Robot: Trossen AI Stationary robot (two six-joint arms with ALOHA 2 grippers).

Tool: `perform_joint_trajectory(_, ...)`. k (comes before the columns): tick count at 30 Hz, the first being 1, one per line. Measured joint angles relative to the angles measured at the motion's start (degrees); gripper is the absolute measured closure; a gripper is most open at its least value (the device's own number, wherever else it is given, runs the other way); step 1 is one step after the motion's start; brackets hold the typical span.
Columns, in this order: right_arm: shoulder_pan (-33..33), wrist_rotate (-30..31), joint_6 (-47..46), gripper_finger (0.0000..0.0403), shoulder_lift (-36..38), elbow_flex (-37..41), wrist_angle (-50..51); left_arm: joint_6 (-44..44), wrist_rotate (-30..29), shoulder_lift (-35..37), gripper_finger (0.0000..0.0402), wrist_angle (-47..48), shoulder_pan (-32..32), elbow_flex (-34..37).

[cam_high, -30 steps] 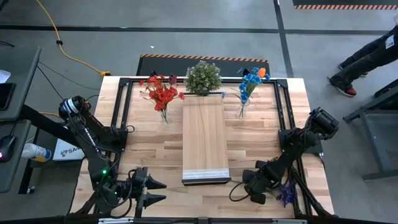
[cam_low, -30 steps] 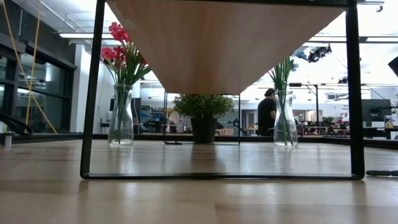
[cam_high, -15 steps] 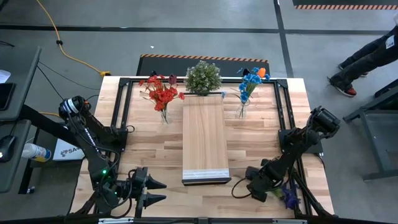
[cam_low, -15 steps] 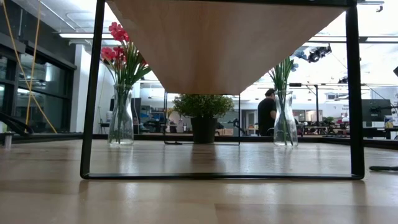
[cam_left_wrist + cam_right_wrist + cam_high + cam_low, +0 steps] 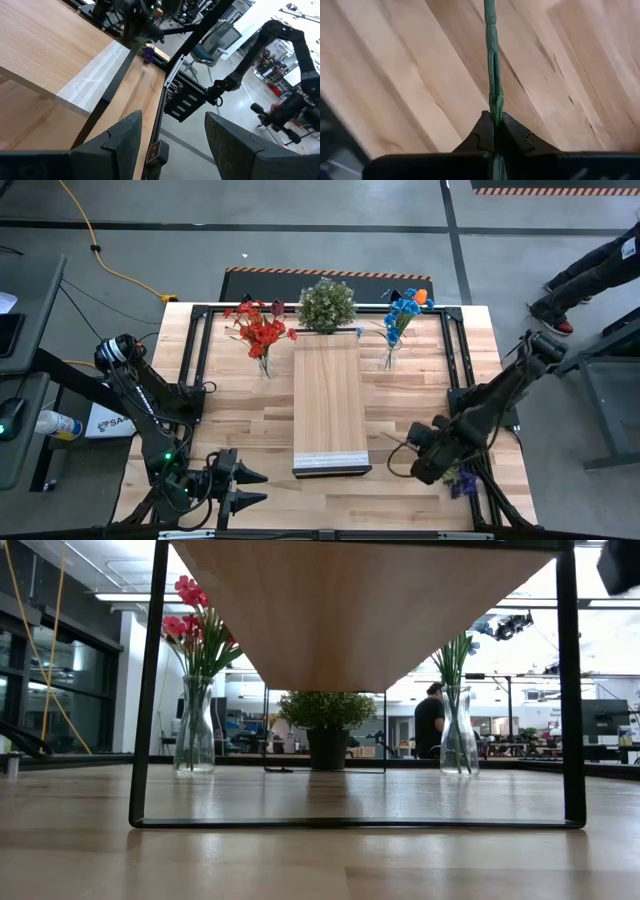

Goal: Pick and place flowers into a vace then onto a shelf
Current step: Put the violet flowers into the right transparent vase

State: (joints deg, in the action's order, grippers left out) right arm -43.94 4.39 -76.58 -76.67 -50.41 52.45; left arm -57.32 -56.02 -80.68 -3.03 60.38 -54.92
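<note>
My right gripper (image 5: pixel 418 461) is over the table's near right part, shut on a purple flower whose bloom (image 5: pixel 461 480) trails behind it toward the near right corner. In the right wrist view its thin green stem (image 5: pixel 492 60) runs forward from the fingers above the wood. My left gripper (image 5: pixel 243 486) waits open at the near left, its fingers apart (image 5: pixel 172 145). A vase of red flowers (image 5: pixel 262 340) stands left of the shelf (image 5: pixel 328 405). On the shelf's right stands a vase of blue and orange flowers (image 5: pixel 396 330). My right gripper pinches the purple flower's green stem (image 5: pixel 493 107) between its two fingers (image 5: pixel 482 132), the stem lying along them and sticking out ahead. The bloom end (image 5: pixel 461 480) trails behind the gripper. No stem shows on the tabletop in the low view, so the flower seems lifted clear.
A bushy potted plant (image 5: pixel 327 305) stands at the shelf's far end. The shelf rests on a black metal frame (image 5: pixel 147 690) that spans the low view. A black frame runs around the table. A person's legs (image 5: pixel 590 270) show on the floor beyond the far right corner.
My right arm has risen and drawn the gripper a little toward the far edge. The purple flower has gone up with it; its stem, which lay on the table at the low view's right edge, no longer shows there.
</note>
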Motion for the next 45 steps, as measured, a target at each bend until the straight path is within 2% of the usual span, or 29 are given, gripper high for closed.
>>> perform_joint_trajectory(6, 0.0, 7.6, -2.7, 0.0399, 8.8, -0.1, 0.0, 0.0, -1.9, 0.0, 0.0151, -0.5, 0.0, 0.0)
perform_joint_trajectory(11, 0.1, 11.9, -3.1, 0.0399, 13.4, -0.1, 0.0, 0.0, -4.7, 0.0, 0.0151, -0.8, 0.0, 0.0)
perform_joint_trajectory(17, 0.1, 16.0, 0.4, 0.0399, 14.8, -0.8, -2.9, 0.0, -8.1, 0.0, 0.0151, -3.6, 0.0, 0.0)
perform_joint_trajectory(22, 0.1, 21.1, 7.2, 0.0399, 13.7, -6.4, -3.5, 0.0, -11.2, 0.0, 0.0151, -4.6, 0.0, 0.0)
perform_joint_trajectory(27, 1.3, 23.5, 15.4, 0.0399, 10.7, -16.3, 1.1, 0.0, -13.4, 0.0, 0.0151, -4.6, 0.0, 0.0)
perform_joint_trajectory(31, 2.5, 25.7, 21.7, 0.0399, 5.9, -27.3, 9.2, 0.0, -14.1, 0.0, 0.0151, -4.6, 0.0, 0.0)
perform_joint_trajectory(35, 3.8, 27.5, 28.7, 0.0399, -0.7, -39.9, 18.8, 0.5, -14.1, 0.0, 0.0151, -6.9, 0.0, 0.0)
perform_joint_trajectory(42, 5.8, 31.6, 40.8, 0.0400, -14.2, -62.1, 35.1, 6.1, -15.7, 0.0, 0.0151, -11.9, 0.0, -0.3)
perform_joint_trajectory(45, 6.7, 33.7, 46.7, 0.0400, -19.3, -69.9, 37.4, 9.5, -16.8, 0.1, 0.0151, -12.1, 0.0, -2.2)
